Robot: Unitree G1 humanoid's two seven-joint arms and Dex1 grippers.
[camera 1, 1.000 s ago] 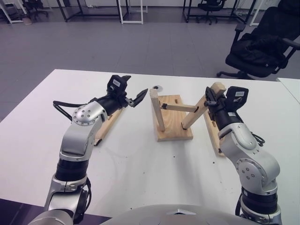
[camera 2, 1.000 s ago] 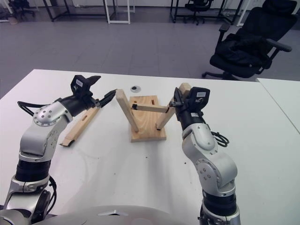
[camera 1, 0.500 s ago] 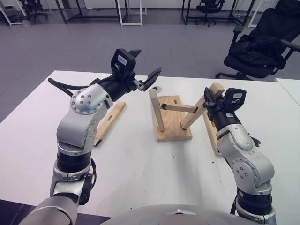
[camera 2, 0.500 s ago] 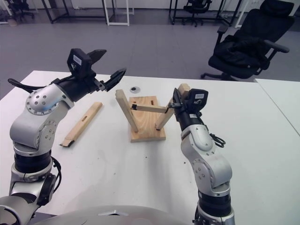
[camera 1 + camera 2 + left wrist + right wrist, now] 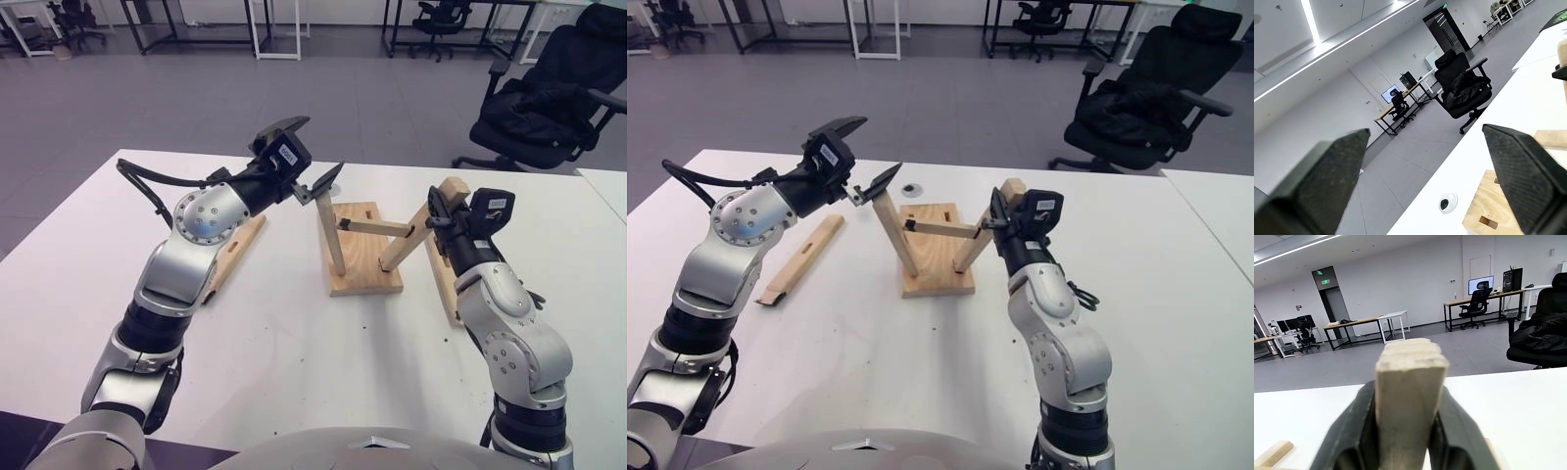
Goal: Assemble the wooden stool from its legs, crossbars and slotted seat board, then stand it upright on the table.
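Now lower the left gripper (image 5: 319, 147), fingers spread wide and empty, from just above the left leg (image 5: 329, 230) down around its upper end. Close on the two flat faces rather than the edges, to stop the leg twisting.

Use the right gripper (image 5: 436, 213), pinched on the top of the right leg (image 5: 411, 230), as the steady anchor. Avoid pulling outward, given a crossbar (image 5: 375, 226) bridging the two legs and seemingly only lightly seated.

Note the lean: both legs tilted apart at the top, feet down on the slotted seat board (image 5: 367, 279), itself flat on the table (image 5: 294, 352) between the arms. Seating of the feet in the slots: impossible to tell from here.

Press the tops gently toward each other, probably the best way to drive the crossbar ends home and bring each leg square to the board. Push straight down rather than sideways, for fear of the board sliding on the smooth top.

Leave the spare wooden piece (image 5: 227, 257) by the left arm and the other piece (image 5: 446, 289) beside the right arm alone for now.
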